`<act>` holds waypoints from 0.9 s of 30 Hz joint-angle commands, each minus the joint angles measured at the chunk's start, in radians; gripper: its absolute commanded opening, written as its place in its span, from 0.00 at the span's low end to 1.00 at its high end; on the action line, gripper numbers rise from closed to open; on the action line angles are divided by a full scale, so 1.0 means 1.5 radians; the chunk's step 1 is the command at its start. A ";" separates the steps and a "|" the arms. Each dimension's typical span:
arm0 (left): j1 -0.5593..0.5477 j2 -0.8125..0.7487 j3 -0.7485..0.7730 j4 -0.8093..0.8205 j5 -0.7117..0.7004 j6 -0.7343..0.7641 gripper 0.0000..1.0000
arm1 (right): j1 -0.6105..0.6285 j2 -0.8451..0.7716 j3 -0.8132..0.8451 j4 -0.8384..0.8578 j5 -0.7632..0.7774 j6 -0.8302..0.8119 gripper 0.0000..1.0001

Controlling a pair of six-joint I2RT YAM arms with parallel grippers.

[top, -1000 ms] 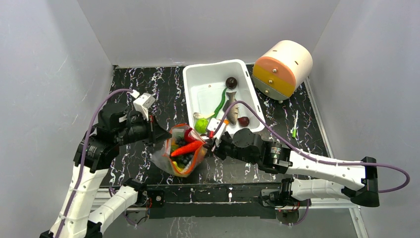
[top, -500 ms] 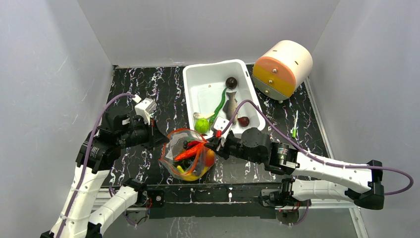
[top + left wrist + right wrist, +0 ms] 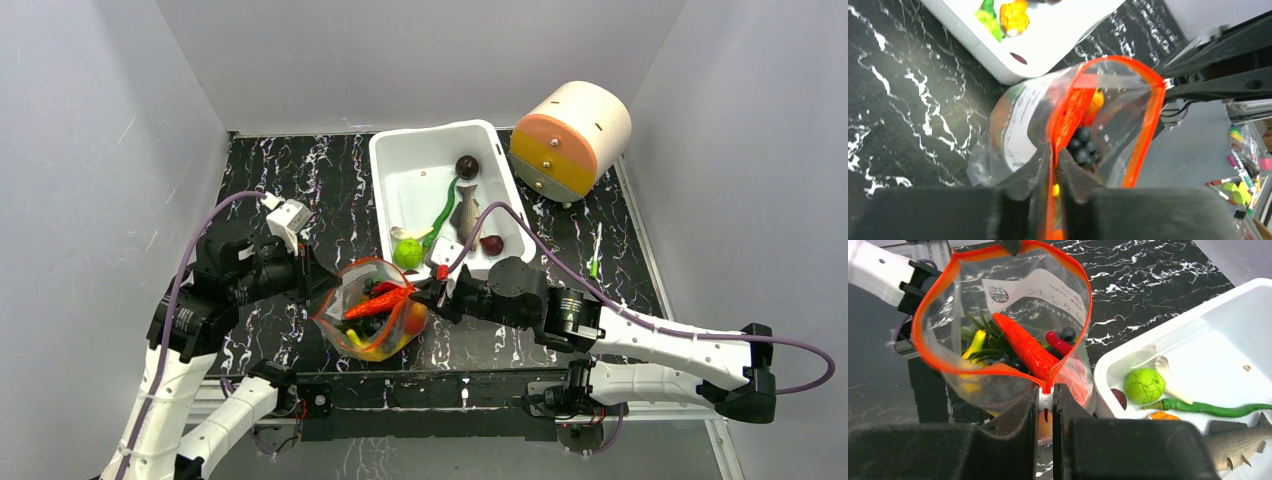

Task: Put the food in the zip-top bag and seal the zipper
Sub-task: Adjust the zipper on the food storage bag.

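Pinching zipper | left tool, right tool opposite | zip-top bag between

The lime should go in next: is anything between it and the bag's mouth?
Only the white bin's low wall separates the lime from the zip-top bag, whose mouth stands open. The left gripper and right gripper both pinch the zipper, so neither is free.
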 commanded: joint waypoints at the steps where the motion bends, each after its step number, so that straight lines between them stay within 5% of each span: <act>1: -0.001 -0.025 -0.002 0.070 0.045 0.012 0.22 | -0.003 -0.001 0.011 0.085 -0.042 0.008 0.00; 6: -0.001 -0.046 -0.006 0.167 0.124 0.036 0.46 | -0.003 0.012 0.029 0.088 -0.057 0.007 0.00; 22: -0.001 0.007 -0.095 0.375 0.396 0.057 0.69 | -0.003 0.071 0.136 0.006 -0.096 0.018 0.00; 27: -0.001 -0.003 -0.125 0.399 0.386 0.061 0.74 | -0.003 0.078 0.146 -0.001 -0.100 0.015 0.00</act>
